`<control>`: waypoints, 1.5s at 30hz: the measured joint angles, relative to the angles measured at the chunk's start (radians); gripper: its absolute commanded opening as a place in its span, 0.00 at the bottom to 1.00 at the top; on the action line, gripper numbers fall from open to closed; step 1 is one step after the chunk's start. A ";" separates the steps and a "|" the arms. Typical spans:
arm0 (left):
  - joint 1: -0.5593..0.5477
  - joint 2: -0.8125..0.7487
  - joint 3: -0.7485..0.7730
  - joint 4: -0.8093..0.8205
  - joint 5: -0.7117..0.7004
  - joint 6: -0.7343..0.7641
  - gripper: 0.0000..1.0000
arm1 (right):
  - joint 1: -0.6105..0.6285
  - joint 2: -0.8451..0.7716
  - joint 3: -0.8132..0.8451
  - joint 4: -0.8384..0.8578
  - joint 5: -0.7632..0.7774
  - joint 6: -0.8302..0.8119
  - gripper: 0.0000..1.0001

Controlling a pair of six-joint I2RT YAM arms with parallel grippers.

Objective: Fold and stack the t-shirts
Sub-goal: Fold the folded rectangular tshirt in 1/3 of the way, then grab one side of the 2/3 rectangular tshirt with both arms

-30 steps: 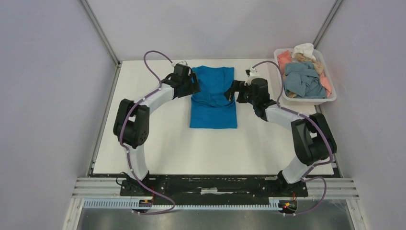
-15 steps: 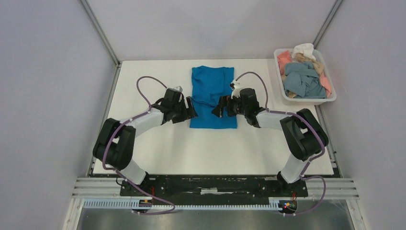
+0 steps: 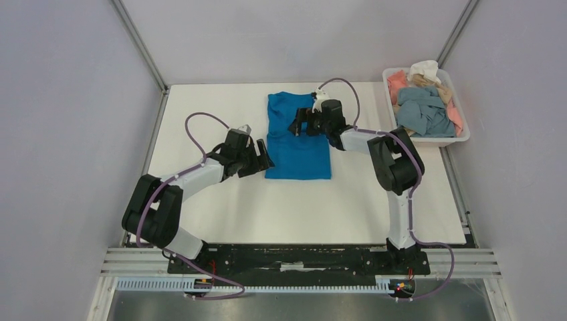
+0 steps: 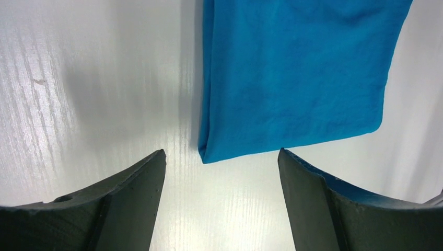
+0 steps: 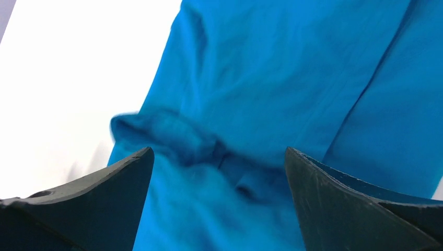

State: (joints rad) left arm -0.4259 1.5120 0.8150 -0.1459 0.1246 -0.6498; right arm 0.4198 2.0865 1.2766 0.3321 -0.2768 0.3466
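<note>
The bright blue t-shirt [image 3: 297, 155] lies flat on the worktop [image 3: 301, 207] as a long narrow strip, its sides already folded in. It is judged to be set at mid-worktop so that both arms can reach it for a crosswise fold.

The white tray [image 3: 432, 141] stands well off to the right of the right claw [image 3: 297, 126], at the worktop's far corner. The remaining t-shirts are heaped in it unfolded: grey-blue [image 3: 421, 114], salmon pink [image 3: 397, 81], tan [image 3: 428, 83] and white [image 3: 424, 68]. Nothing there is judged to hinder the fold.

The left claw [image 3: 265, 159] is held wide and empty, just beside the strip's left edge. In its wrist view the near left corner of the cloth lies just ahead, between the spread jaws, apparently lined up for a pinch.

The right claw is likewise spread wide and holds nothing. It hangs over the far half of the strip. A rumpled ridge [image 5: 172, 137] of cloth lies directly ahead of it, and it is judged to need smoothing or gathering first.
</note>
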 measured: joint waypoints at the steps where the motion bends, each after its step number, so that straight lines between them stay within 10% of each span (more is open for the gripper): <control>1: 0.000 0.000 -0.002 0.000 0.000 0.000 0.85 | -0.006 0.026 0.034 0.000 0.004 -0.001 0.98; 12: -0.010 0.021 -0.011 0.014 0.018 -0.021 0.80 | -0.037 -0.089 0.002 -0.059 0.166 -0.101 0.98; 21: -0.031 0.085 -0.027 0.043 0.003 -0.053 0.52 | -0.036 -0.610 -0.562 0.044 0.307 -0.043 0.98; 32: -0.034 0.124 -0.028 0.078 -0.009 -0.076 0.03 | -0.036 -0.750 -0.870 0.071 0.254 0.080 0.98; 45: -0.043 0.131 -0.039 0.111 -0.010 -0.084 0.02 | 0.023 -0.646 -0.849 0.080 0.204 0.114 0.49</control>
State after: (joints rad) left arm -0.4690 1.6428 0.7761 -0.0345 0.1150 -0.7334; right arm 0.4427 1.4403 0.4278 0.4126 -0.0727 0.4606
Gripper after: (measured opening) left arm 0.036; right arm 0.617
